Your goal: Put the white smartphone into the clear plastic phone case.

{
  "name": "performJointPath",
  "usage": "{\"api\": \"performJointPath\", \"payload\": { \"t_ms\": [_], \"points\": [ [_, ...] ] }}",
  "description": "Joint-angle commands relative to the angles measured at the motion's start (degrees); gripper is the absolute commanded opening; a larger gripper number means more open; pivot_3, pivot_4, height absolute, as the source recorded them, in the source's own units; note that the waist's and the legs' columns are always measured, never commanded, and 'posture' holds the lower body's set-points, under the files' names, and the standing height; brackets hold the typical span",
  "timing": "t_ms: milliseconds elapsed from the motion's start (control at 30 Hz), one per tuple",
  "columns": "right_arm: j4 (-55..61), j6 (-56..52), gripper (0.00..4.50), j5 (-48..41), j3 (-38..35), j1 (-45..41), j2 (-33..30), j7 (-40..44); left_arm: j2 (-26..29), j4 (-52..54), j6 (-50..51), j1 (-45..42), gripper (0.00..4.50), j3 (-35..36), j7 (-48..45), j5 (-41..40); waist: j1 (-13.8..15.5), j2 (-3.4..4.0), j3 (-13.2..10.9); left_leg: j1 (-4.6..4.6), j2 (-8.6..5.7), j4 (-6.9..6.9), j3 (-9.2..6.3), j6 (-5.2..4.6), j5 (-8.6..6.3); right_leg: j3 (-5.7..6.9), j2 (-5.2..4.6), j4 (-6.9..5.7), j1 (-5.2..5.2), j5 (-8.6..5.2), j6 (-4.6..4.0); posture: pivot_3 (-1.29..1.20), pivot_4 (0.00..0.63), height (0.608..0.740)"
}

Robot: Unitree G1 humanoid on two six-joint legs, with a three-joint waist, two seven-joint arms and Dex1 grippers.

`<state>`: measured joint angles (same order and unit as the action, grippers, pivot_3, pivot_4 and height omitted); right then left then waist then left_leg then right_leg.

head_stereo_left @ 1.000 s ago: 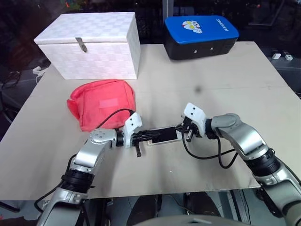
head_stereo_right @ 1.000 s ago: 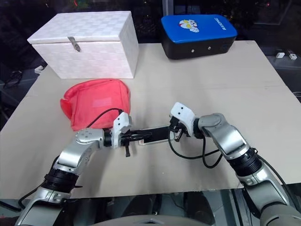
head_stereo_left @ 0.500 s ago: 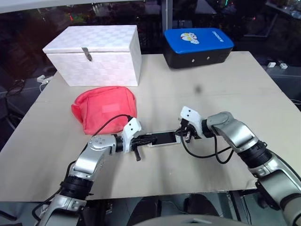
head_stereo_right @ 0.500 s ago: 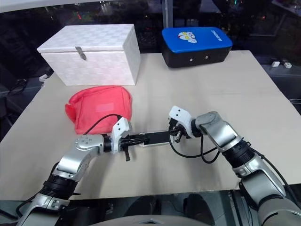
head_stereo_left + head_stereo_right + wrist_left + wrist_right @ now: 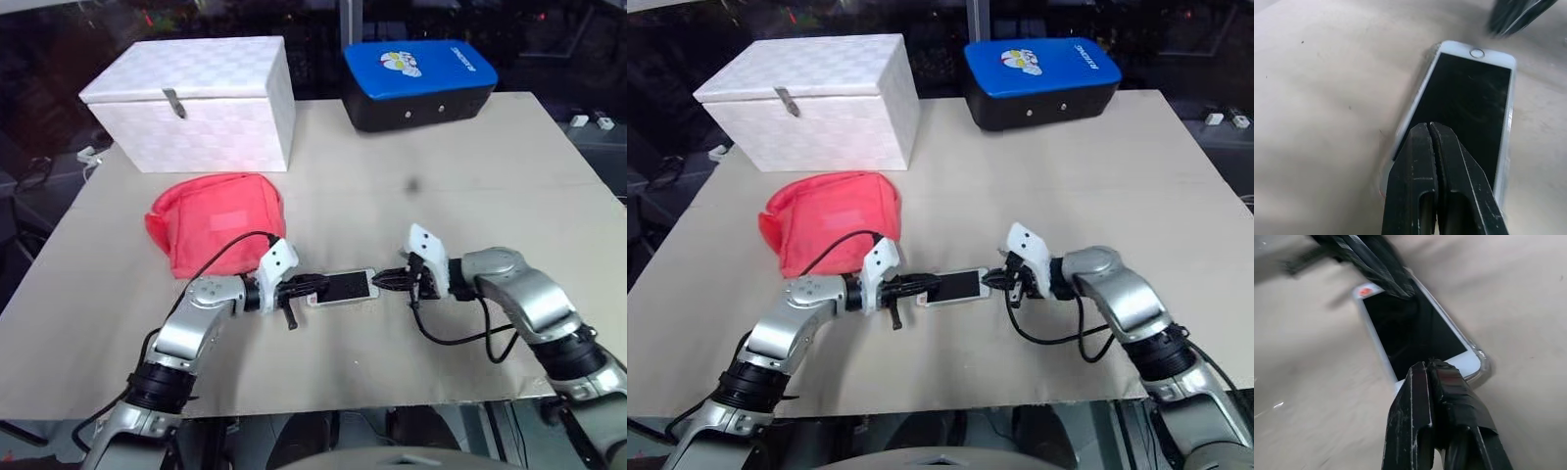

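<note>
Right gripper (image 5: 397, 282) withdrawn (closed), beside white smartphone (image 5: 345, 287).

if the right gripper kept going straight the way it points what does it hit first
Most likely the white phone. The right gripper, shut, points along the table at the phone's near short end, which sits in the clear case. How much gap remains is hard to tell.

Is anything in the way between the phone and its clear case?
No. The phone already lies in the clear case, whose rim shows around one corner. Both closed grippers, left and right, sit at opposite ends.
</note>
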<state>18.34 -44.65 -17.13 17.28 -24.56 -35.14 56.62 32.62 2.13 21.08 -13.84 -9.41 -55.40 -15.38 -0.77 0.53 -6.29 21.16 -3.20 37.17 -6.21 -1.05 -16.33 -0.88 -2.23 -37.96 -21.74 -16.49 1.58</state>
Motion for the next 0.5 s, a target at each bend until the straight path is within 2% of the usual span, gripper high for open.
{"api": "performJointPath", "payload": {
  "t_ms": [33,333,400,500],
  "points": [
    [4.13,-0.44,0.0,0.67,2.41,1.41,-2.02,0.26,-0.04,-0.74,2.86,0.6,0.06,-1.49,0.78,1.16,0.06,-0.16,-0.11,0.03,0.0,0.0,0.0,-0.01,-0.01,0.0,-0.01,0.03,0.0,0.0,0.0,0.0,0.15,0.74],
    [-6.48,3.42,0.0,7.91,8.49,-1.18,2.29,-4.9,0.37,1.3,4.92,-0.41,0.06,-1.25,0.97,0.58,-0.11,-0.46,-0.76,0.01,0.0,0.01,-0.01,-0.25,-0.14,0.02,-0.01,0.03,0.0,0.0,0.0,0.0,0.15,0.74],
    [-6.84,3.95,0.0,7.68,8.55,-1.75,3.29,-4.42,0.44,1.56,4.91,-0.46,0.06,-1.02,1.34,0.74,-0.57,-0.56,-0.82,-0.1,0.04,0.01,-0.01,-0.23,-0.13,0.0,0.03,-0.02,0.06,0.0,-0.01,0.0,0.15,0.74],
    [-1.19,2.06,0.0,3.07,4.7,-0.26,1.71,-1.44,-0.52,2.1,6.23,-0.58,0.06,1.27,2.79,-1.26,-0.63,-0.49,-1.05,-0.14,0.06,0.0,-0.01,-0.22,-0.12,-0.01,0.06,-0.07,0.06,0.03,-0.05,0.0,0.15,0.74]
  ]
}}
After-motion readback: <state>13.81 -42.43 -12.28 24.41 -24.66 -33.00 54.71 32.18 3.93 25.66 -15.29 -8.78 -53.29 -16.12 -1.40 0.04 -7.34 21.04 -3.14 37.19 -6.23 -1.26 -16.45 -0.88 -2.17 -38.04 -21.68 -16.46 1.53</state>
